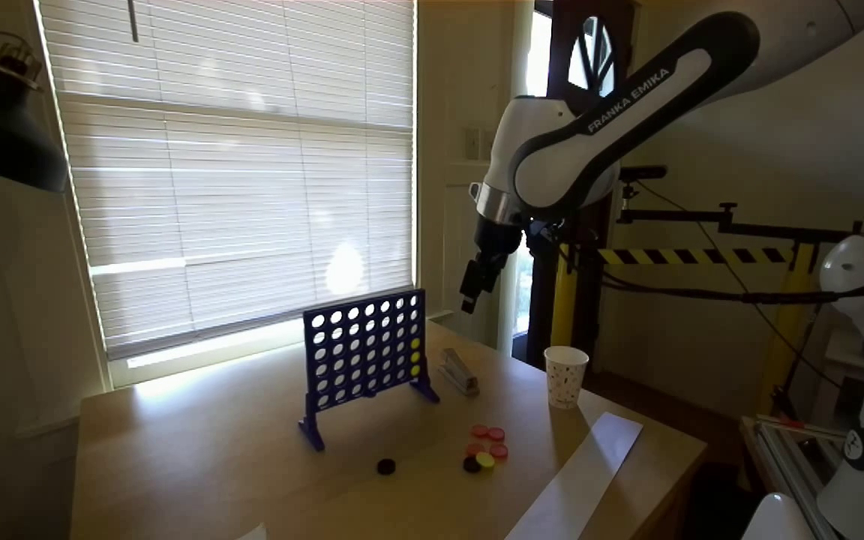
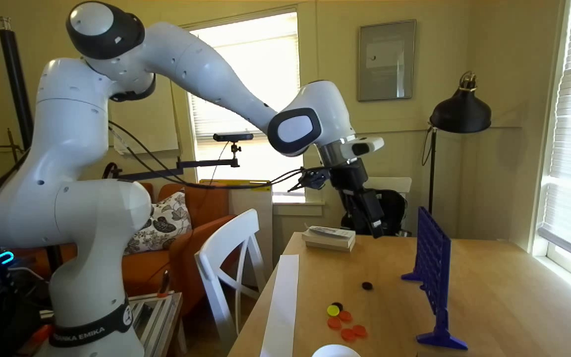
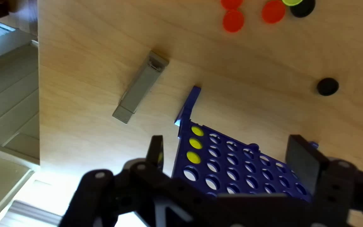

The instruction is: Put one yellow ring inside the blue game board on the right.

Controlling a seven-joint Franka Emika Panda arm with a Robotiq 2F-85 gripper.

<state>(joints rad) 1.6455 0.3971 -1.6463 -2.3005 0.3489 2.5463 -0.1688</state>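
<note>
The table [image 3: 254,72] is pale wood, its grain showing through a smooth, low sheen. The blue game board [image 2: 433,258] looks like smooth moulded plastic, as do the yellow ring [image 2: 333,310], the red tokens [image 3: 233,21] and the matt black tokens [image 3: 327,86]. The stapler [image 3: 140,86] is dull, metal or plastic unclear. The cup [image 1: 567,382] and strip [image 1: 582,480] look like paper. The white arm shell [image 2: 206,74] is glossy, the wrist collar [image 1: 498,206] bare metal, the lampshade [image 2: 461,111] satin black, the cushion [image 2: 164,225] printed cloth.
</note>
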